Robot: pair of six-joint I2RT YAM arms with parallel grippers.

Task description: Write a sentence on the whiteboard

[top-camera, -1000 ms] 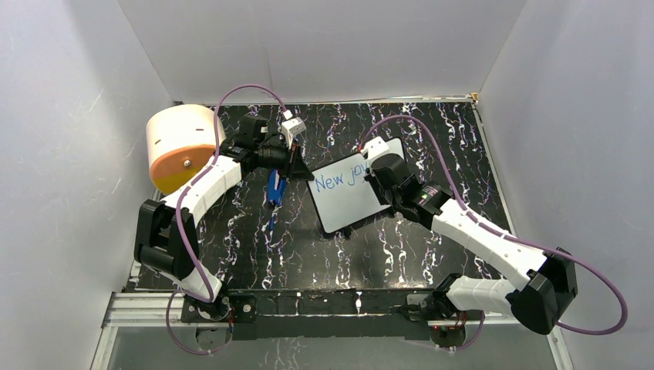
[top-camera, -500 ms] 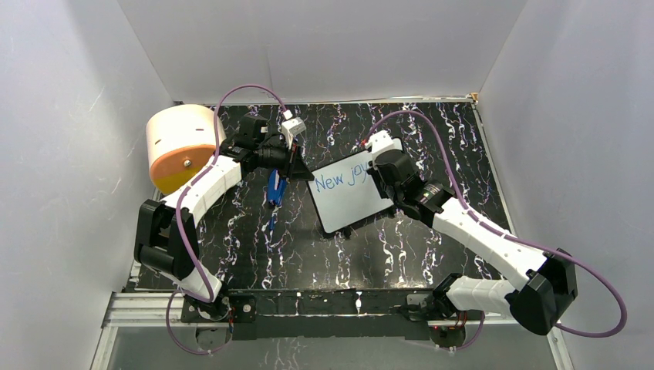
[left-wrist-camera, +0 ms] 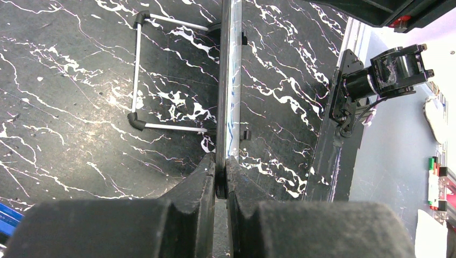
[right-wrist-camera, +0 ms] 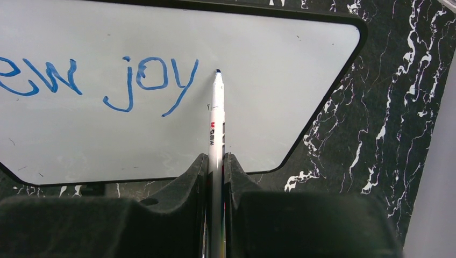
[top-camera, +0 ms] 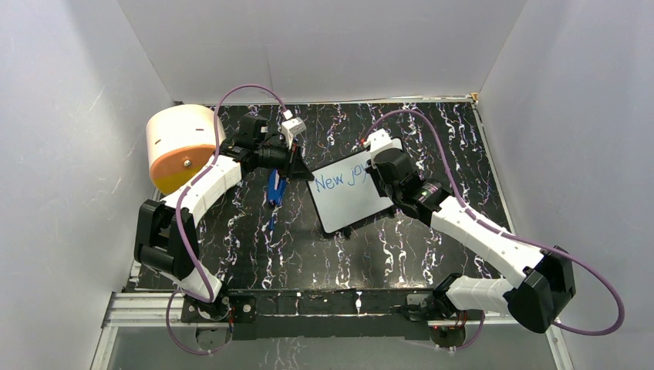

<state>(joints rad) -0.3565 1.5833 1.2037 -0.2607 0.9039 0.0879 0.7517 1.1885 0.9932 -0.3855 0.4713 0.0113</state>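
Spacing is what the next stroke turns on: your right gripper (right-wrist-camera: 216, 159) has both fingers clamped on a slim white marker (right-wrist-camera: 216, 121) with a dark blue tip. That tip sits just right of the upper arm of the "y", at the end of the blue handwritten sentence (right-wrist-camera: 134, 80), which so far reads "New joy". Whether the tip touches the surface cannot be told from these views. The small white rectangular whiteboard (top-camera: 351, 204) with its thin black frame sits in the middle of the black marbled table (top-camera: 432, 123). It is turned so that its long axis and the line of writing run from your left arm toward the far right. Blank board lies beyond the tip along that same axis, with a fair stretch of it before the right edge. You can probably fit about three more letters there, and the rest will likely need the row below. Your left gripper (left-wrist-camera: 220, 160) is pinched tight on the board's left short edge, steadying it, while the right arm is the one over the writing. Carry the pen along the row, away from the left gripper.
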